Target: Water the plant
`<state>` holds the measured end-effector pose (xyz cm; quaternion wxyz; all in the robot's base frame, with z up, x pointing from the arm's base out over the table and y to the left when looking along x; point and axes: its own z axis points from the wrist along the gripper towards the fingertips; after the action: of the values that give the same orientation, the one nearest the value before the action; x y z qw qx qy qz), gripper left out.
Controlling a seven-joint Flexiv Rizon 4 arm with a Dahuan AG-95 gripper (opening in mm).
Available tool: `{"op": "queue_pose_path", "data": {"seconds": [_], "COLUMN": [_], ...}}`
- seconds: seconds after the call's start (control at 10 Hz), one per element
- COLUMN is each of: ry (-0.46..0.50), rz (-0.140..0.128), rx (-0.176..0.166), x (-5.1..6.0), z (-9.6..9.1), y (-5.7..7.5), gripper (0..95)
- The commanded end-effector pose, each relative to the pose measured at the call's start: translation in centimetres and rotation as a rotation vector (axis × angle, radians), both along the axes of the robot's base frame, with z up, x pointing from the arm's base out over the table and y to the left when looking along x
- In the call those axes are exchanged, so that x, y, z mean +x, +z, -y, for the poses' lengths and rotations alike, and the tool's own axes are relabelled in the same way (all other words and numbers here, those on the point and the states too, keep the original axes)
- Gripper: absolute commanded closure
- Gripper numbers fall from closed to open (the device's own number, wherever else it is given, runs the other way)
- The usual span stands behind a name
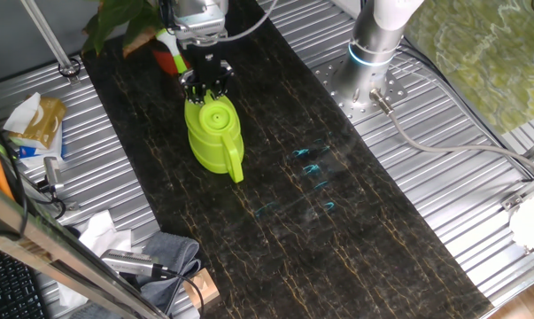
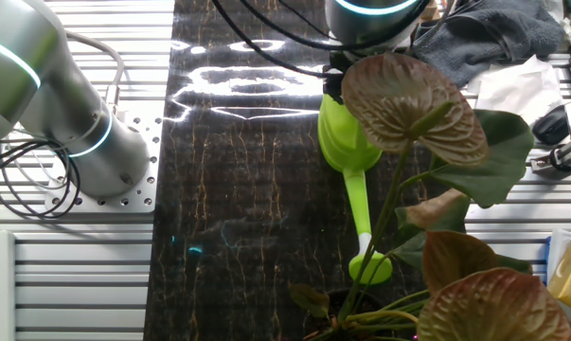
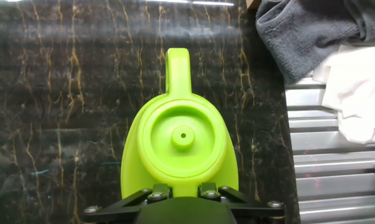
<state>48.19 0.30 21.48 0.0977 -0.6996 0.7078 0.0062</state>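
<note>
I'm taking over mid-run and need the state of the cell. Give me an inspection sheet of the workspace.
Surface: dark marbled mat with faint blue marks, on a ribbed metal table.
Job's things: green watering can held upright above the mat; plant in an orange-red pot at the mat's far end, the can's spout reaching toward it.
Clutter: grey towel, white cloth, paper packet, hand tools.
Grippers: gripper directly over the can's rear; holding the can.
Cables: grey hose from the arm base; black cables.
Surroundings: arm base bolted beside the mat.
</note>
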Motion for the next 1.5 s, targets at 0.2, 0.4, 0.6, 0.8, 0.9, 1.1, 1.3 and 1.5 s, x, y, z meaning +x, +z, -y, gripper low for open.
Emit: {"op": "queue_pose_path", "data": {"seconds": [0.2, 0.4, 0.6, 0.8, 0.9, 1.1, 1.3, 1.5], "ry": [-0.007, -0.008, -0.011, -0.013, -0.013, -0.013, -0.013, -0.013], "rz": [0.005, 0.010, 0.007, 0.008, 0.009, 0.014, 0.021, 0.030], "rx": [0.010, 0.011, 0.019, 0.028, 0.033, 0.043, 0.056, 0.068], "x": [-0.3, -0.4, -0.4, -0.5, -0.5, -0.5, -0.5, -0.5], "z": [0.5, 0.8, 1.3, 1.5, 1.5, 1.5, 1.5, 1.5], "y": [0.4, 0.4, 0.6, 0.7, 0.7, 0.7, 0.7, 0.7], "gripper": [95.0, 95.0, 95.0, 95.0, 95.0, 95.0, 95.0, 95.0]}}
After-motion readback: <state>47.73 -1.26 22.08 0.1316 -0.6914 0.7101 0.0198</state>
